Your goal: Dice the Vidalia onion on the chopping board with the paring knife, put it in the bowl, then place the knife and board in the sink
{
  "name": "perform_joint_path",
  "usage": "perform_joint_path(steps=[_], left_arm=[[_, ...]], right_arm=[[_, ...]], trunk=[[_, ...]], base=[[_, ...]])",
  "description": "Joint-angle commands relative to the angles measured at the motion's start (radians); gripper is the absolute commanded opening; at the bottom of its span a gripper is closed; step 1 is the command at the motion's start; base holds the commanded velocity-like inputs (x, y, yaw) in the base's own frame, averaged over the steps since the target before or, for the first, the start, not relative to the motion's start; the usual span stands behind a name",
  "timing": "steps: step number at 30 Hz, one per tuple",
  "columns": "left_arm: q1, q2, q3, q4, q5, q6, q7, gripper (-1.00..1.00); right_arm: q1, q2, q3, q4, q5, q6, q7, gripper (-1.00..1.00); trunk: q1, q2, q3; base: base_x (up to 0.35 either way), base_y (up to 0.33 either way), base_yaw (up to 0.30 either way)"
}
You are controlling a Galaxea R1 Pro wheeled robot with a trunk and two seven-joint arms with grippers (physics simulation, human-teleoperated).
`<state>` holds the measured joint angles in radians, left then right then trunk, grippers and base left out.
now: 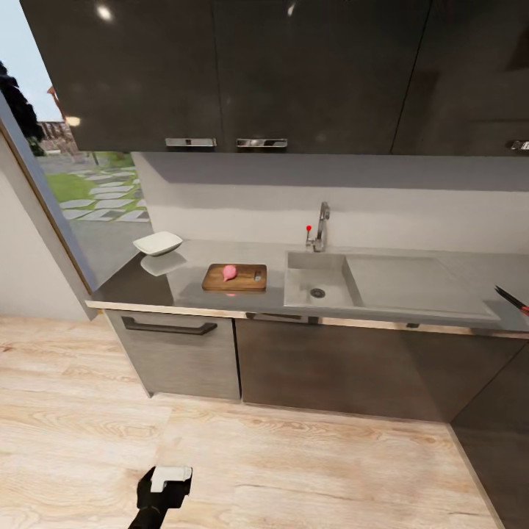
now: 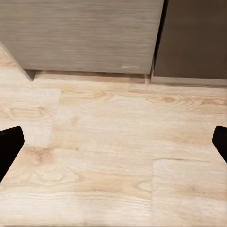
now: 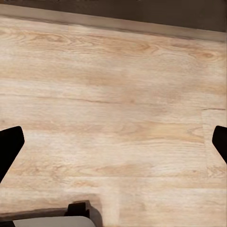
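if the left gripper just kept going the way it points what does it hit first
Probably the wooden floor. The left gripper hangs open and points down at bare planks, with nothing between its fingers. The grey drawer front lies further ahead, though depth is hard to judge.

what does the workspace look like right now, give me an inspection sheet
surface: grey countertop above drawer fronts, with a sink set in it; basin holds nothing seen.
job's things: Vidalia onion whole, lying on the chopping board left of the sink; white bowl further left on the countertop; paring knife at the far right edge of the countertop.
clutter: nothing seen.
grippers: left tool open, over the wood floor; right tool open, over the wood floor; both hold nothing.
cables: nothing seen.
surroundings: dark wall cabinets above, window at left, wood floor in front.
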<state>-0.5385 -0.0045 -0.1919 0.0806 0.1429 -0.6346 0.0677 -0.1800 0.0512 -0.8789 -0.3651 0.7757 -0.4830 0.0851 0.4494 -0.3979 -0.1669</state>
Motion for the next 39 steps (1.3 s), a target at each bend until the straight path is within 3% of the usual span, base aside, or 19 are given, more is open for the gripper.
perform_joint_path(steps=[1, 15, 25, 39], left_arm=[[0.001, 0.0, -0.009, 0.004, 0.007, -0.006, 0.003, 1.0], [0.012, 0.009, -0.008, 0.004, 0.007, -0.002, 0.004, 1.0], [0.012, 0.009, -0.008, 0.002, 0.007, -0.001, 0.006, 1.0], [0.012, 0.007, -0.008, 0.002, 0.007, 0.0, 0.006, 1.0]], right_arm=[[-0.001, 0.0, -0.009, -0.002, 0.002, -0.004, 0.008, 1.0], [-0.001, 0.001, -0.011, -0.003, -0.002, -0.008, 0.0, 1.0], [-0.001, 0.002, -0.009, -0.003, -0.061, -0.008, -0.001, 1.0], [-0.001, 0.001, -0.009, -0.003, -0.068, -0.008, -0.001, 1.0]], trunk=[[0.001, -0.002, -0.002], [0.001, -0.002, -0.002], [0.001, -0.002, -0.002], [0.001, -0.002, 0.012]], base=[[0.0, 0.0, 0.0], [0.0, 0.0, 0.0], [0.0, 0.0, -0.007], [0.0, 0.0, -0.178]])
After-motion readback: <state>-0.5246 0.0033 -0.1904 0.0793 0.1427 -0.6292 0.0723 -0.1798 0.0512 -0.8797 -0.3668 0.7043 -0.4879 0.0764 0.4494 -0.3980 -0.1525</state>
